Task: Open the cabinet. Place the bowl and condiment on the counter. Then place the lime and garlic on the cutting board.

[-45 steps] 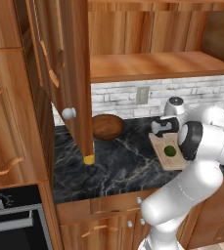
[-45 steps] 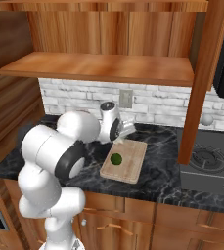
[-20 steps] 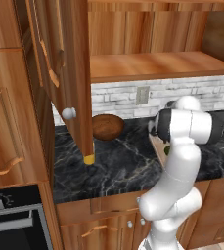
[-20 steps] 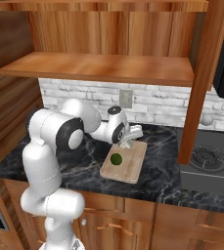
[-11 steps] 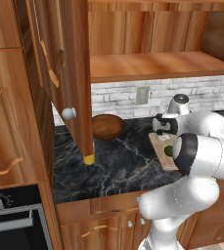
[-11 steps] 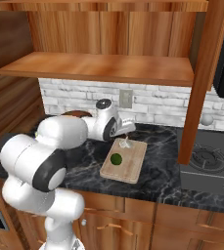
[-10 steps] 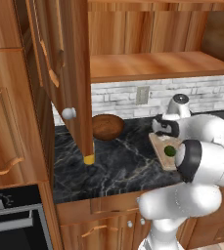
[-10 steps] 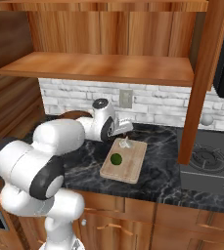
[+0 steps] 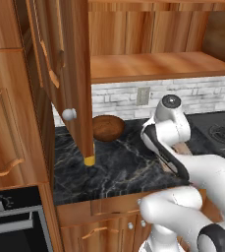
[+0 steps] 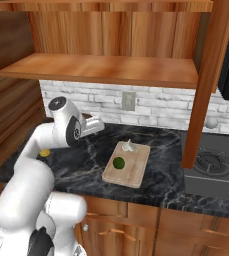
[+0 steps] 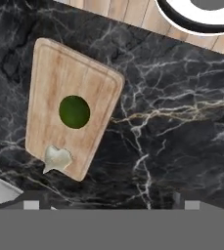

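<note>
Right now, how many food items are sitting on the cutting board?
2 on the cutting board: the lime near its middle, and the garlic at the end nearest the brick wall. Nothing seems hidden.

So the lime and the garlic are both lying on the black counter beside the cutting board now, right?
Not quite: the lime and the garlic both lie on the cutting board itself, not on the counter beside it. The right base view and the hand view show this.
</note>
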